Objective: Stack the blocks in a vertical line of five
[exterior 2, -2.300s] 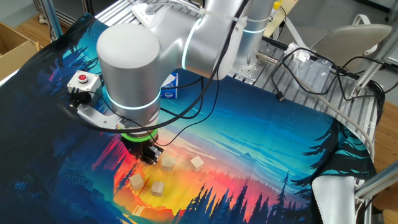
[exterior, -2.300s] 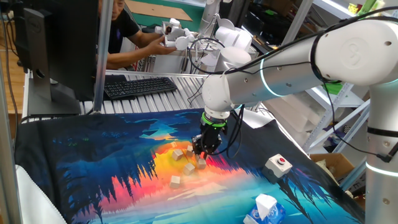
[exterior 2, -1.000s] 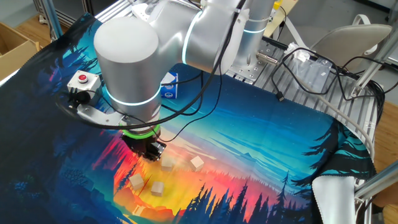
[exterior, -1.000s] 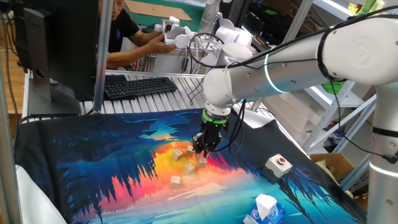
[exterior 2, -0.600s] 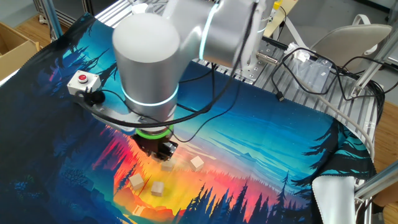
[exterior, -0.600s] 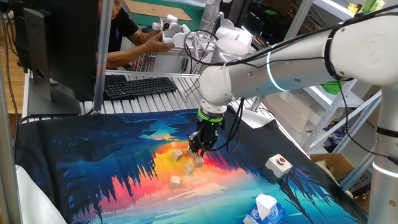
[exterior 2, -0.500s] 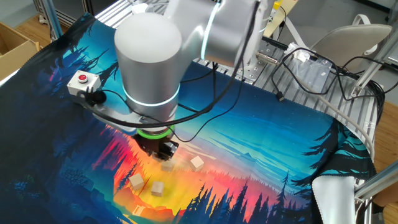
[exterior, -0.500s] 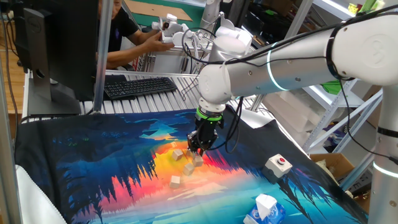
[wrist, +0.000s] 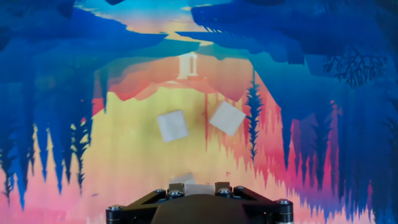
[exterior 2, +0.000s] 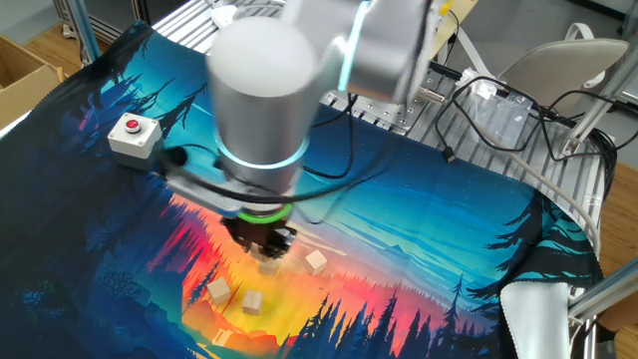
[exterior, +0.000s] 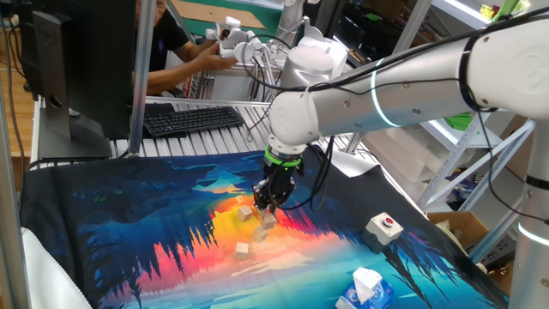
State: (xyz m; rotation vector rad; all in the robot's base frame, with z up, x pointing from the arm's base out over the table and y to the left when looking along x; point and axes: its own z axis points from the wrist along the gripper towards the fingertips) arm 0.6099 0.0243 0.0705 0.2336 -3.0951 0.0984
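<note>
At the left of one fixed view a black keyboard (exterior: 193, 118) lies on the ribbed metal table (exterior: 249, 107). In front of it, a colourful cloth with a printed forest and sunset (exterior: 103, 223) covers the table. On the orange part of this cloth lie small pale beige wooden blocks (exterior: 245, 212). None of them is stacked. One lone block (exterior: 242, 250) lies nearest the front edge, apart from the others, and another loose block (exterior: 264, 225) lies just below the gripper (exterior: 268, 204).

The black two-finger gripper hangs from the white arm (exterior: 403, 73) and points straight down, a little above the cloth. In the hand view its fingers pinch a held block (wrist: 198, 188) between them. Two more blocks lie ahead on the yellow print, close together but not touching, and a pale edge of another shows just under the held one.

To the right, well apart from the blocks, stands a white box with a red button (exterior: 383, 227). Near the front right corner is a white-and-blue tissue pack (exterior: 364, 287).
</note>
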